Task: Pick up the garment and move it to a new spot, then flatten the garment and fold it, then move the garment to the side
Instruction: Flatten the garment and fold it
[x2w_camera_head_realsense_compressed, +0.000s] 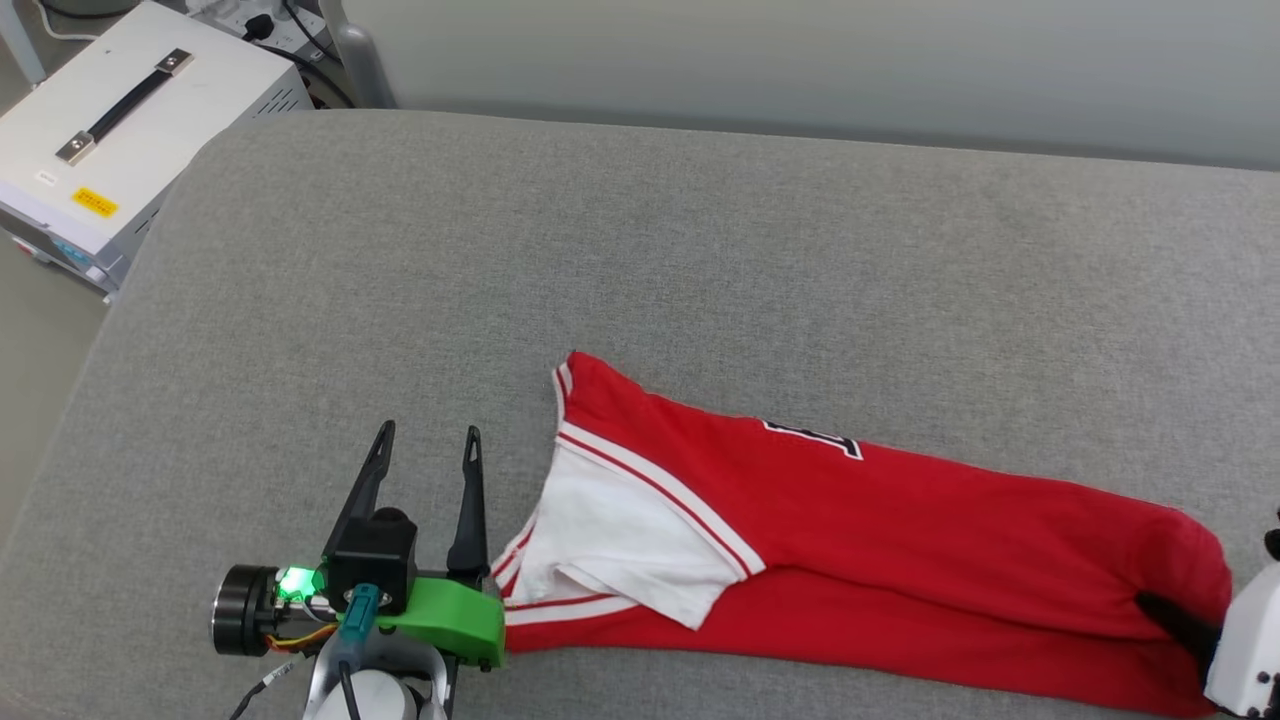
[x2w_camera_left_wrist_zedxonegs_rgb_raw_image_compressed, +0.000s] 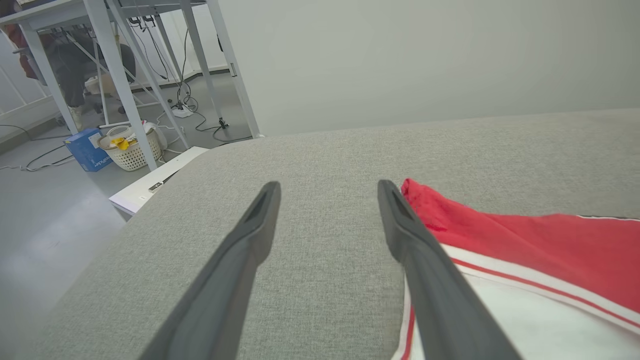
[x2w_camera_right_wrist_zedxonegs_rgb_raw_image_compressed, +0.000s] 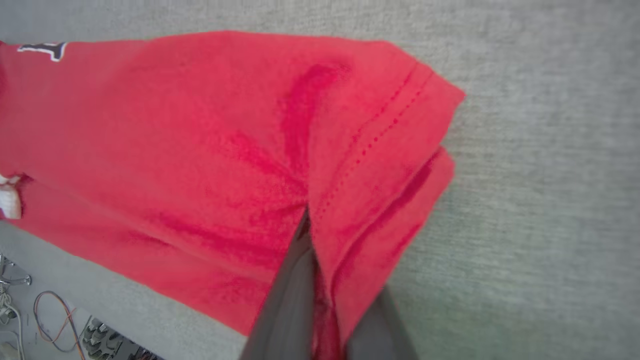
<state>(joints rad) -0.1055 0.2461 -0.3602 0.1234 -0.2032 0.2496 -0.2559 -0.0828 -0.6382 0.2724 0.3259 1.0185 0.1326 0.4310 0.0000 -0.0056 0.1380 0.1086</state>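
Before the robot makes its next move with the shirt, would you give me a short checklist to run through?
1. Right gripper shut on the garment's hem end: ok.
2. Left gripper open: ok.
3. Left gripper around the collar end: not ok; it sits beside the white sleeve, with bare grey cushion between its jaws.
4. Garment flat: not ok; creases fan out from the right grip.
5. All hem layers held: cannot tell.
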